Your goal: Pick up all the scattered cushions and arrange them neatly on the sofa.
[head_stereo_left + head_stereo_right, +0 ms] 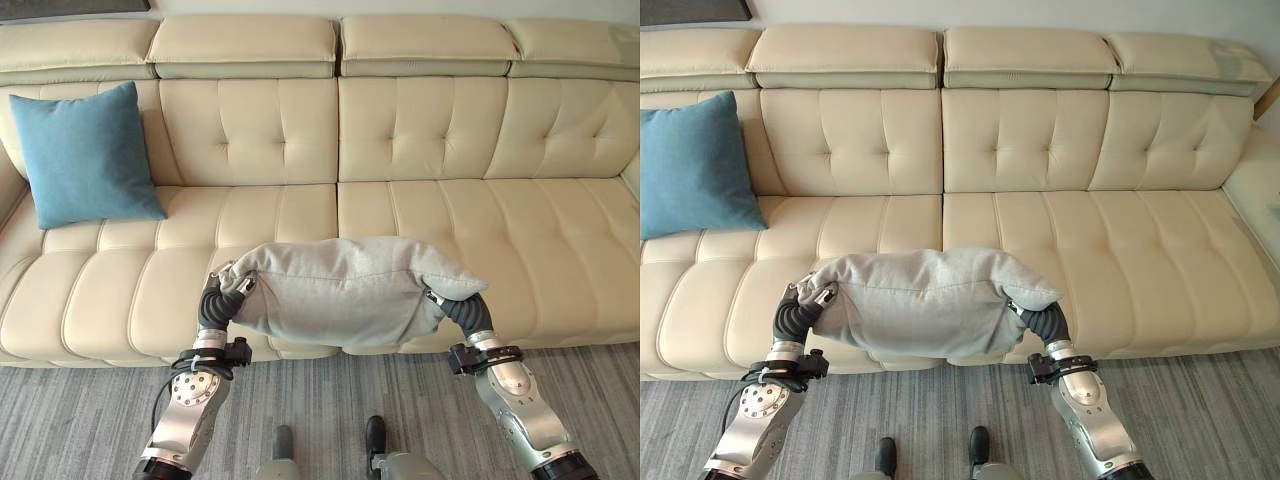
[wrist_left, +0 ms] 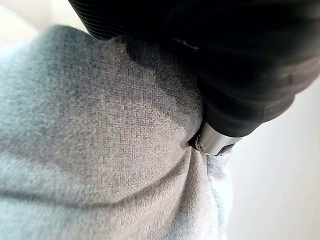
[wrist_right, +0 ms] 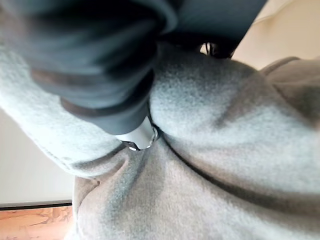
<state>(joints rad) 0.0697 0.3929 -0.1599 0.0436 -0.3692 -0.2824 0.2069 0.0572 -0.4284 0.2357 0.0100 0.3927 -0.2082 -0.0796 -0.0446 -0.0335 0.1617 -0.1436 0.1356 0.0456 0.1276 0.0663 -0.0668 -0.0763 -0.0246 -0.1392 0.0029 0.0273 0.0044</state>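
Both robot hands [image 1: 222, 300] [image 1: 455, 308] grip grey cushion [image 1: 335, 292]; head views add blue cushion [image 1: 88, 155].

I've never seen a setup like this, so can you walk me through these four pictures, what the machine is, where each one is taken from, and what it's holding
This is a two-legged humanoid robot with two silver arms ending in fingered hands. The two wide pictures come from a stereo camera on its head, looking down at a cream leather sofa. A blue cushion already leans against the backrest at the sofa's left end. The robot carries a grey cushion gripped at its two ends by its left hand and right hand, just above the seat's front edge. The two close-up pictures come from cameras on each wrist: they show the grey fabric pressed against the dark hand covers. The fingers are buried in the cushion, so how they grip cannot be seen.
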